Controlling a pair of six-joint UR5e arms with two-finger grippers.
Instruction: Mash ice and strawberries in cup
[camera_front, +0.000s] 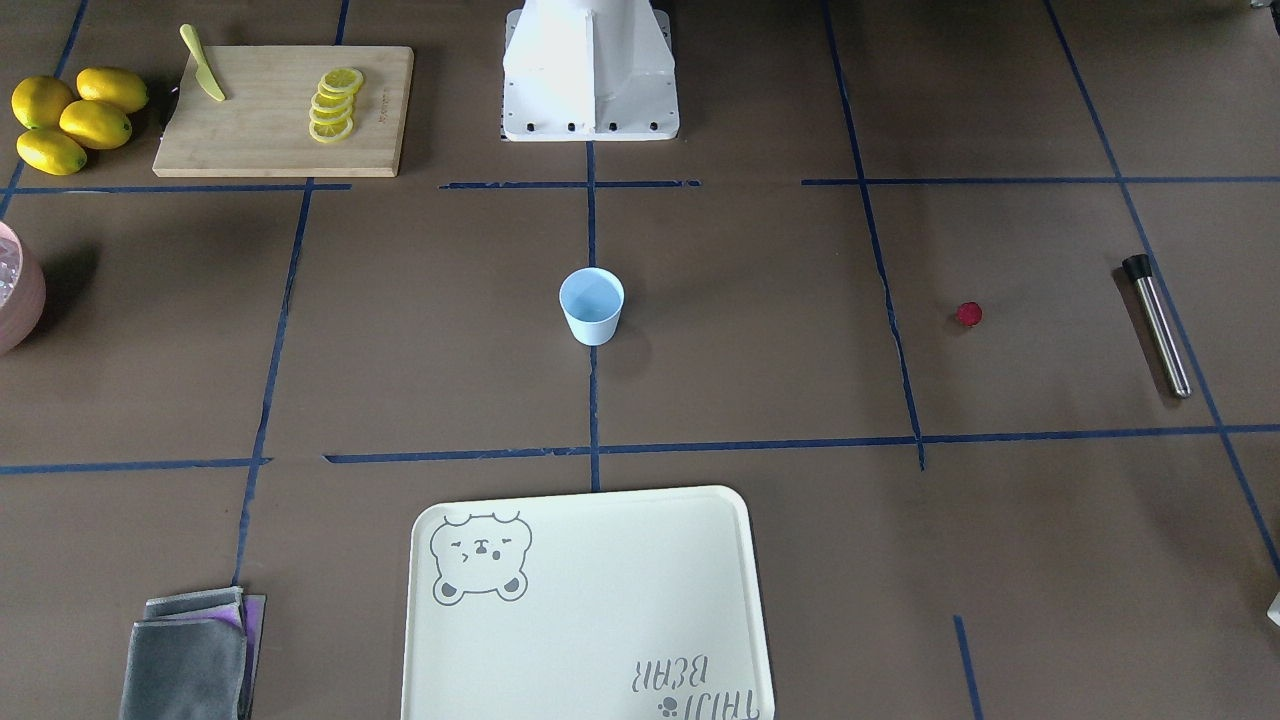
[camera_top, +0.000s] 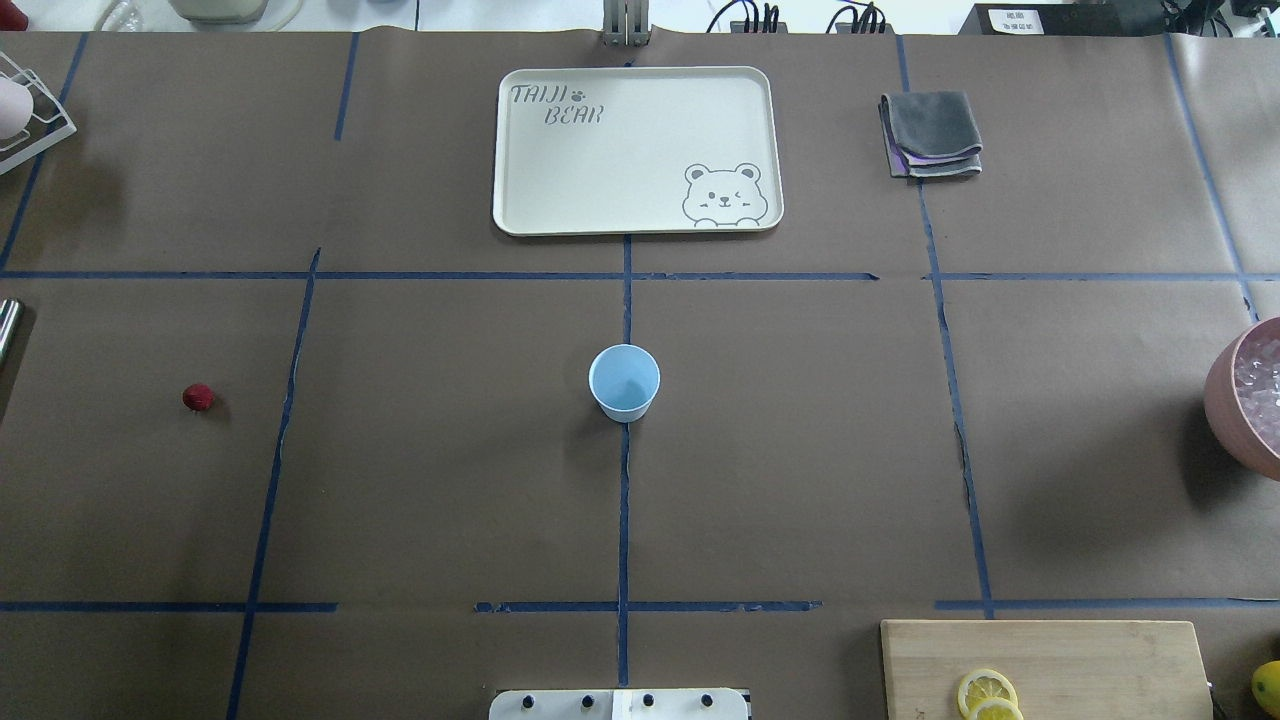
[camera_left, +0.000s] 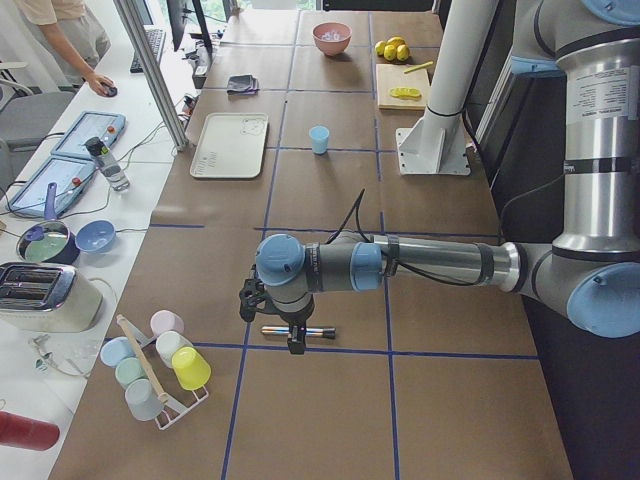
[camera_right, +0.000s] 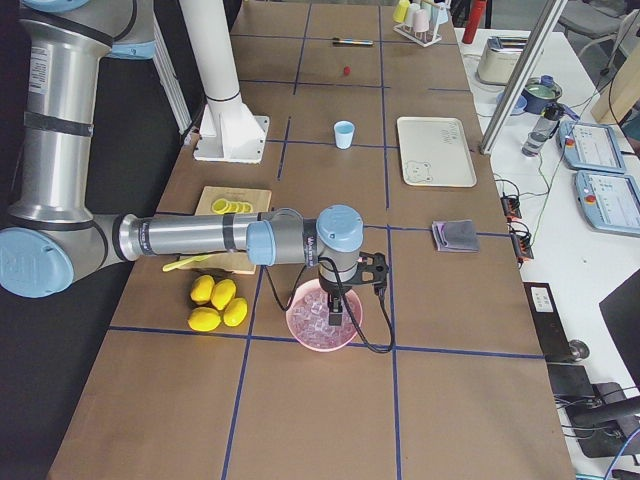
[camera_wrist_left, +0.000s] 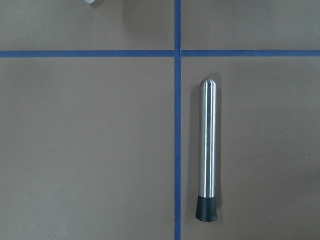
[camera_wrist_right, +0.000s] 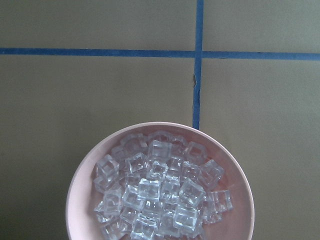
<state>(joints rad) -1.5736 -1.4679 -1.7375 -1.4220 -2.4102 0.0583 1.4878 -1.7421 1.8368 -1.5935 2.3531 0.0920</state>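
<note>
Far left, the left gripper hangs over a metal rod; its fingers are wide open. A strawberry lies alone, well apart from the cup upright at centre. Far right, the right gripper, fingers equally wide open, hangs over ice heaped in a pink bowl.

A long table covered in brown paper and sectioned by blue tape lines fills the middle of the room. In the exterior left view a white bench runs along its edge from 8 to 11 o'clock, with an aluminium post at 11 (a grey chair stands beyond, at 10). The light is bright and even; shadows are soft.
</note>
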